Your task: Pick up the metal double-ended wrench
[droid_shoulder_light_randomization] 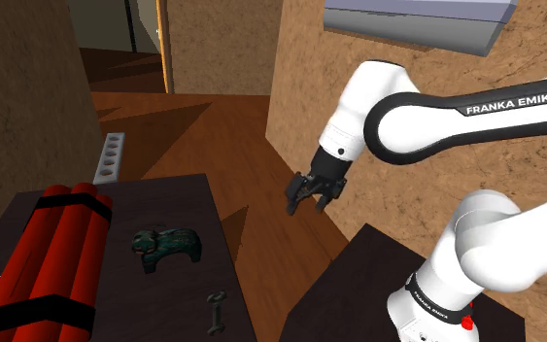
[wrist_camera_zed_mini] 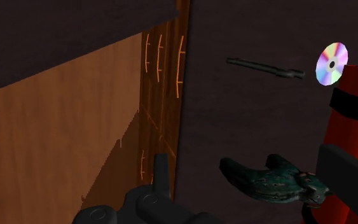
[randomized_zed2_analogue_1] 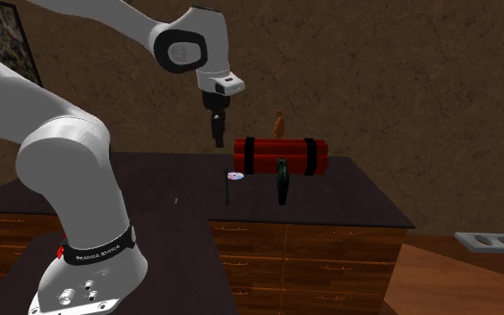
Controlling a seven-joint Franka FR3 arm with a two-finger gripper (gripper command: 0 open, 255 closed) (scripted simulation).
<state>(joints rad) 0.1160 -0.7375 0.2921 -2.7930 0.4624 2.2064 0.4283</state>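
The wrench (droid_shoulder_light_randomization: 217, 311) is a small dark double-ended bar lying flat on the dark table (droid_shoulder_light_randomization: 179, 199), near the shoulder view's bottom edge. In the wrist view the wrench (wrist_camera_zed_mini: 265, 68) lies well ahead of the gripper, beside a shiny disc (wrist_camera_zed_mini: 332, 63). My gripper (droid_shoulder_light_randomization: 310, 198) hangs in the air off the table's side, above the wooden floor, far from the wrench. It is open and holds nothing; one finger (wrist_camera_zed_mini: 160, 168) shows against the wood. From the second exterior view the gripper (randomized_zed2_analogue_1: 218, 132) points down, with the wrench (randomized_zed2_analogue_1: 226, 192) below it on the table.
A green animal figurine (droid_shoulder_light_randomization: 167, 246) stands to one side of the wrench. A red bundle of sticks with black bands (droid_shoulder_light_randomization: 62, 253) lies along the table's far side. A brown wall (droid_shoulder_light_randomization: 427, 223) rises behind the arm. A grey strip with holes (droid_shoulder_light_randomization: 111, 157) lies on the floor.
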